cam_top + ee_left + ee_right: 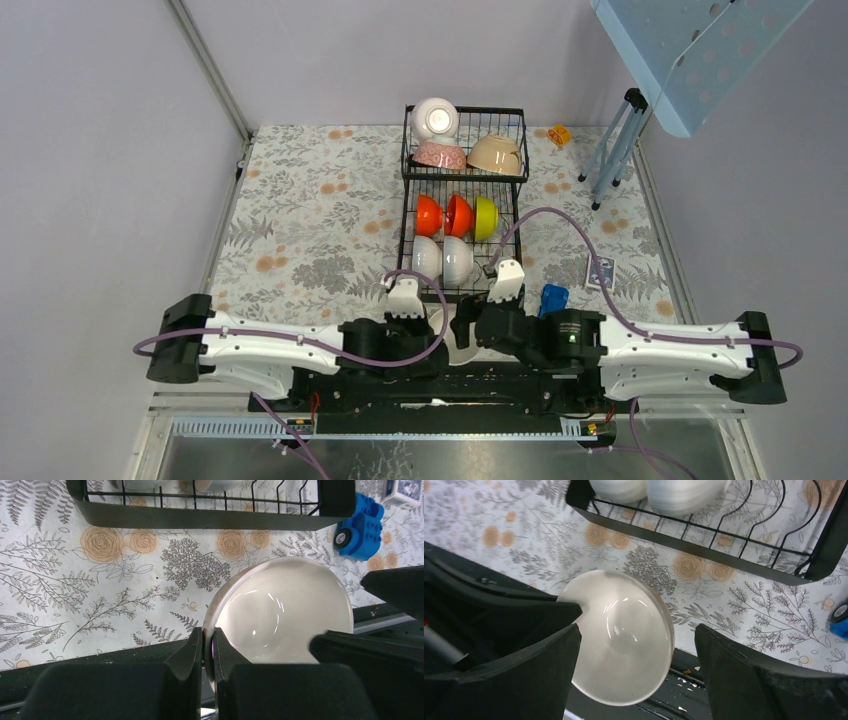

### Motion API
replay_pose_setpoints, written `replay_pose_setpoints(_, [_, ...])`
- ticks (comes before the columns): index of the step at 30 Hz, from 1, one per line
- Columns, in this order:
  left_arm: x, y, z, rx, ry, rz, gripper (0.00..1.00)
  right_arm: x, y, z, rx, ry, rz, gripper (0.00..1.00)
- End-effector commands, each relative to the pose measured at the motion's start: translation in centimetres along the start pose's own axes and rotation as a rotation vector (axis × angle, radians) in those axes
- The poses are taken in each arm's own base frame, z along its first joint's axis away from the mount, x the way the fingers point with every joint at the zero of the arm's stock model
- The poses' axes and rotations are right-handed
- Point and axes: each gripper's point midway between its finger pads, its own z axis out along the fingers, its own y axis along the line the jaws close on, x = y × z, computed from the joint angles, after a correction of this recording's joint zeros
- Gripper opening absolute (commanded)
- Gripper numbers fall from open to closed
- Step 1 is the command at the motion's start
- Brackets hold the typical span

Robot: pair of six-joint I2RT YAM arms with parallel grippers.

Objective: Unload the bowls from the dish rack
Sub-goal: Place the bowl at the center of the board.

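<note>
A glossy white bowl (462,345) is held tilted on its edge at the near rim of the table, between the two arms. The left gripper (209,647) is clamped on its thin rim, one black finger inside and one outside. The right gripper (636,630) is spread wide around the bowl, with a clear gap on its 3 o'clock side; whether the other finger touches the bowl cannot be told. At 12 o'clock from the bowl, past a short strip of cloth, is the front rail of the black wire dish rack (410,215). Its lower tray holds slotted bowls standing on edge: two white (443,258), two orange-red (444,214) and one yellow-green (487,217). The raised basket at the far end holds a pink-patterned bowl (440,155), a beige bowl (494,155) and a round white one (435,119). A knobbly blue toy block (553,298) lies at 2 o'clock from the held bowl, near the rack's corner. The matte tablecloth (310,215), printed with grey ferns and orange roses, lies broad and bare at 9 o'clock of the rack. It is narrower at 3 o'clock, where a small card (600,272) lies.
</note>
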Motion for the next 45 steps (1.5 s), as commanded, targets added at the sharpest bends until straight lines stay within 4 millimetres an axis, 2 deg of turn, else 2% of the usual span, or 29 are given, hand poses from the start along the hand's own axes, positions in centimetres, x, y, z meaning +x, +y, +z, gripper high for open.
replay_pose_setpoints(1, [-5.2,-2.1,-2.6,0.087,-0.132,-0.089,0.00,-3.1,1.1,-3.2,-0.100,-0.038,-0.017,0.92])
replay_pose_setpoints(5, [-9.0,-1.1,-4.4,0.076,-0.233,-0.064,0.00,-4.3,1.2,-5.2,-0.217,-0.084,-0.080,0.92])
replay_pose_setpoints(12, [-17.3,0.3,-6.4,0.026,-0.376,-0.019,0.00,-4.9,1.2,-6.3,-0.353,-0.183,-0.136,0.92])
replay_pose_setpoints(15, [-21.2,1.1,-6.5,-0.003,-0.431,-0.019,0.00,-4.5,1.4,-5.8,-0.373,-0.198,-0.142,0.92])
replay_pose_setpoints(20, [-27.2,3.5,-5.7,-0.041,-0.480,-0.087,0.00,-2.4,1.9,-4.3,-0.390,-0.156,-0.180,0.92])
replay_pose_setpoints(24, [-30.8,5.8,-4.8,-0.075,-0.513,-0.158,0.00,-1.1,2.1,-3.2,-0.396,-0.136,-0.188,0.92])
replay_pose_setpoints(26, [-32.5,8.1,-3.7,-0.112,-0.521,-0.223,0.00,-0.7,1.2,-2.1,-0.341,-0.151,-0.166,0.92])
replay_pose_setpoints(29, [-33.9,11.2,-1.2,-0.138,-0.511,-0.334,0.00,-1.1,-1.6,-0.8,-0.201,-0.217,-0.082,0.98])
replay_pose_setpoints(33, [-35.4,16.0,3.0,-0.210,-0.504,-0.469,0.00,-0.3,-1.0,-0.7,-0.273,-0.215,-0.063,1.00])
replay_pose_setpoints(34, [-35.5,17.2,4.7,-0.233,-0.483,-0.495,0.00,0.2,-0.9,-0.6,-0.294,-0.203,-0.067,1.00])
replay_pose_setpoints(38, [-37.5,20.9,8.7,-0.259,-0.497,-0.562,0.00,2.3,-0.1,-0.4,-0.379,-0.154,-0.099,1.00])
replay_pose_setpoints(41, [-38.8,24.1,11.2,-0.307,-0.518,-0.597,0.00,3.6,-0.6,0.3,-0.371,-0.127,-0.111,0.99])
replay_pose_setpoints(45, [-39.4,27.9,14.5,-0.361,-0.482,-0.633,0.00,4.7,-1.8,1.2,-0.325,-0.110,-0.129,0.98])
